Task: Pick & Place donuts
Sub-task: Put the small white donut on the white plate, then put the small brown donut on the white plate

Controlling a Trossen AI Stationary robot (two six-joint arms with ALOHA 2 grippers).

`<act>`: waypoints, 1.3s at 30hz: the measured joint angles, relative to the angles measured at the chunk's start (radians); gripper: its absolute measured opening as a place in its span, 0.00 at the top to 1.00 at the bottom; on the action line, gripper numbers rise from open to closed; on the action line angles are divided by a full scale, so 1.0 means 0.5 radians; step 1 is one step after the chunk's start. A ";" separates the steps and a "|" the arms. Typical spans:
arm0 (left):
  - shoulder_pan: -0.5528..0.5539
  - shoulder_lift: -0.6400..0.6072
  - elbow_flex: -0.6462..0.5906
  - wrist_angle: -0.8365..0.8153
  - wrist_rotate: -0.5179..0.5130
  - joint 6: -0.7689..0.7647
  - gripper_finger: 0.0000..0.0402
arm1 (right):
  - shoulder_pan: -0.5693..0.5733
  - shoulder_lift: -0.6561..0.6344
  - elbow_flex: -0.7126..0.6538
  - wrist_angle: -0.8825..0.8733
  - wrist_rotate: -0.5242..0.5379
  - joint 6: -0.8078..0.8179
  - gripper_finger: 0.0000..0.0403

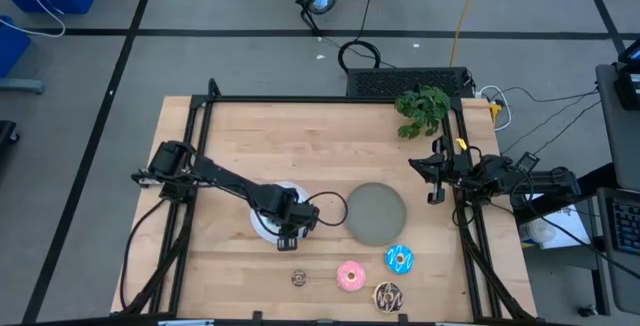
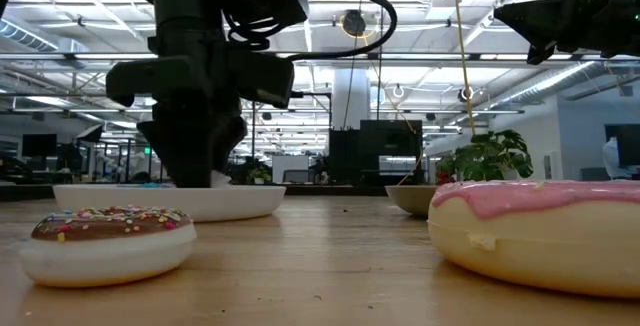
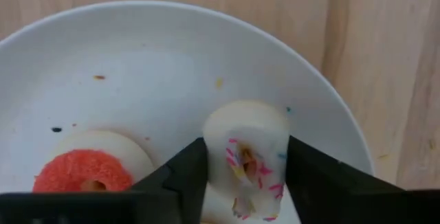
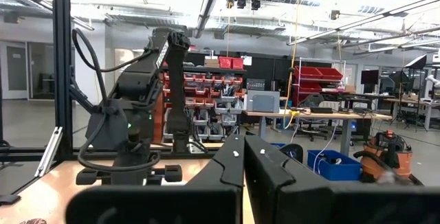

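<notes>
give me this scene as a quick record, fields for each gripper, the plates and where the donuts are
left gripper: over the white round plate, fingers either side of a tiny white sprinkled ring donut standing on edge
right gripper: shut, parked at the table's right edge
white plate contents: tiny red ring donut lying flat beside the white one
grey round plate: nothing seen on it
donuts on wooden table: pink, blue sprinkled, chocolate brown, tiny brown
</notes>
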 joint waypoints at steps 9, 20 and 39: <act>0.001 0.001 0.206 -0.267 -0.027 0.080 0.38 | 0.000 -0.001 -0.001 -0.001 0.000 -0.029 1.00; 0.002 0.004 0.289 -0.389 -0.127 0.088 0.36 | 0.000 0.000 -0.001 -0.006 0.000 -0.045 1.00; 0.019 0.022 0.208 -0.286 -0.122 0.209 0.10 | 0.000 0.000 -0.001 -0.005 0.000 -0.045 1.00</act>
